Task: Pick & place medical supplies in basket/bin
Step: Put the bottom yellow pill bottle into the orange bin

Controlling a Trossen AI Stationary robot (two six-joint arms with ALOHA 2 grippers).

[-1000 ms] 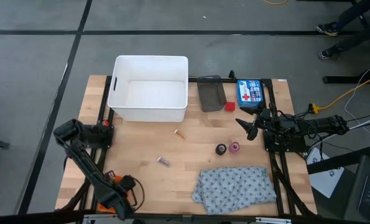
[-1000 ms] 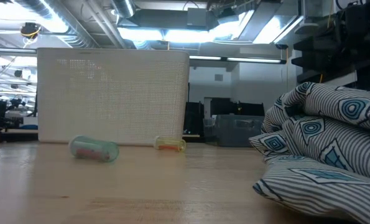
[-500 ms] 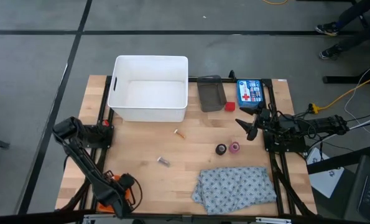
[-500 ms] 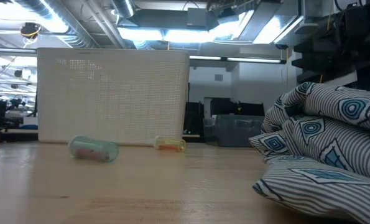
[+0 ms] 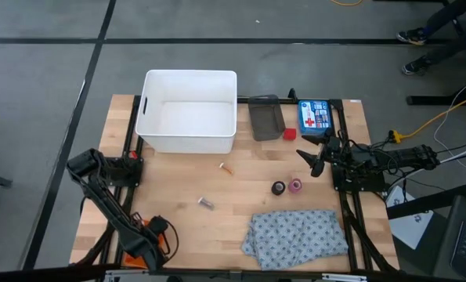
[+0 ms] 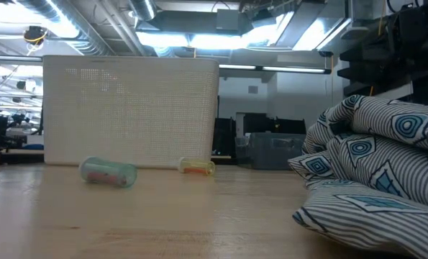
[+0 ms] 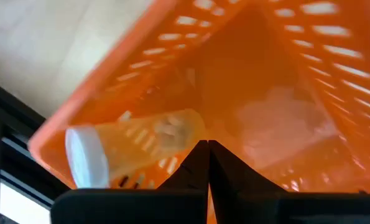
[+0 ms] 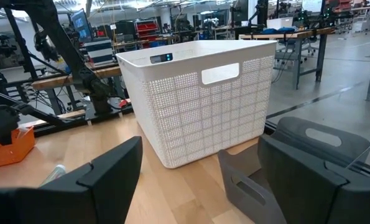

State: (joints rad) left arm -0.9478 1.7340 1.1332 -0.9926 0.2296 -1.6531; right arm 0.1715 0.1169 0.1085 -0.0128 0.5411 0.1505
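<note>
At the near left corner of the desk [image 5: 178, 176], the left pincer [image 7: 208, 163] is hanging directly over the orange basket [image 5: 142, 241], its fingers pressed together with tips nearly touching the basket floor. Just beside that pincer, inside the basket, a pale translucent vial [image 7: 132, 146] with a white cap is lying on its side, long axis running along the basket wall. The right pincer [image 5: 314, 160] is waiting at the desk's right edge with fingers spread, pointing toward the white tub [image 5: 188, 112]. Near this pincer, toward the near edge, a dark roll [image 5: 278, 187] and a pink roll [image 5: 295, 186] are sitting side by side. A red block [image 5: 290, 134] is lying just beside the dark grey bin [image 5: 265, 117]. The grey dotted cloth [image 5: 297, 236] is lying crumpled, long axis along the near edge. Well apart from both pincers, two small vials [image 5: 227, 168] [image 5: 206, 204] are lying on their sides.
</note>
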